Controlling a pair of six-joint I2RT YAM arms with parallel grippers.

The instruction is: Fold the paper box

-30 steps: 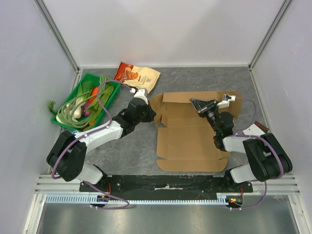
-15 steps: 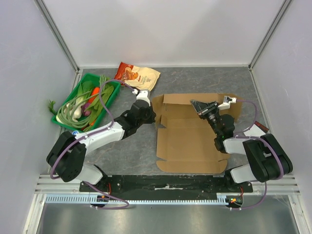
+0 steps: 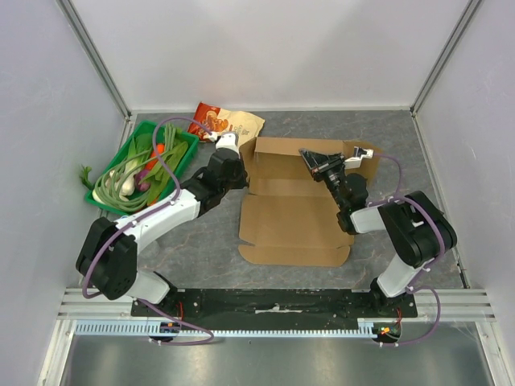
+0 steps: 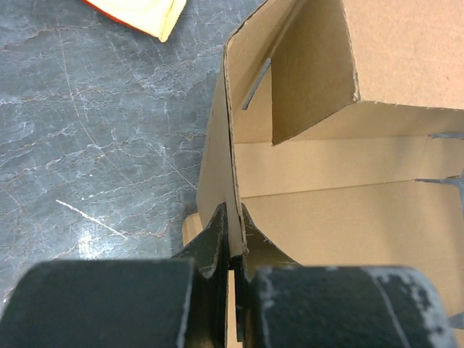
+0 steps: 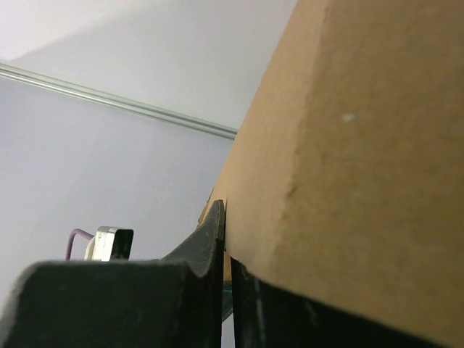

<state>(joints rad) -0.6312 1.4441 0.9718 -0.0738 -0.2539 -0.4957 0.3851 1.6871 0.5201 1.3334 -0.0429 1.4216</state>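
Note:
The paper box (image 3: 290, 217) is a brown cardboard cutout on the table's middle, its far panel and left side flap raised upright. My left gripper (image 3: 238, 171) is shut on the left side flap's edge; in the left wrist view the flap (image 4: 217, 145) stands clamped between my fingers (image 4: 232, 239). My right gripper (image 3: 314, 163) is shut on the raised far panel; in the right wrist view the cardboard (image 5: 355, 145) fills the right side of the frame, held between my two fingers.
A green tray (image 3: 181, 165) of vegetables sits at the far left. A cream-and-red snack bag (image 3: 229, 122) lies behind the left gripper, its corner also in the left wrist view (image 4: 145, 11). Walls enclose the far, left and right sides.
The box has shifted left and away. Its far panel and left flap have stayed upright. Both grippers moved left and away with the cardboard.

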